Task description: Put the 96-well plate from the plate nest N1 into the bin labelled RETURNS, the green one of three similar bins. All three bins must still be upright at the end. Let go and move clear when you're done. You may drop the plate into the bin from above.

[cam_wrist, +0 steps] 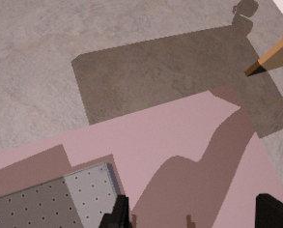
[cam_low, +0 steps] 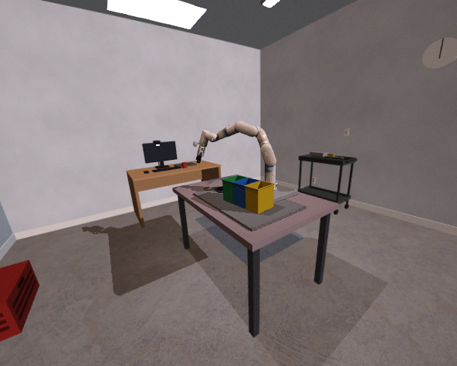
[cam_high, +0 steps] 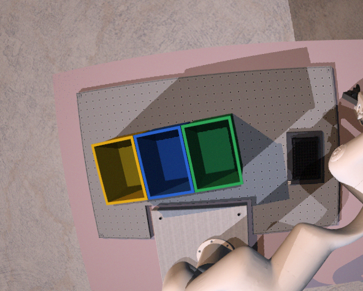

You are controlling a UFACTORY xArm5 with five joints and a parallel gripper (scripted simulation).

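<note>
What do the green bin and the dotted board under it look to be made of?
Green bin: probably moulded plastic, with thin flat walls and an even matte colour. Board: likely grey metal or plastic perforated plate, given its regular grid of small holes and dull finish.
</note>
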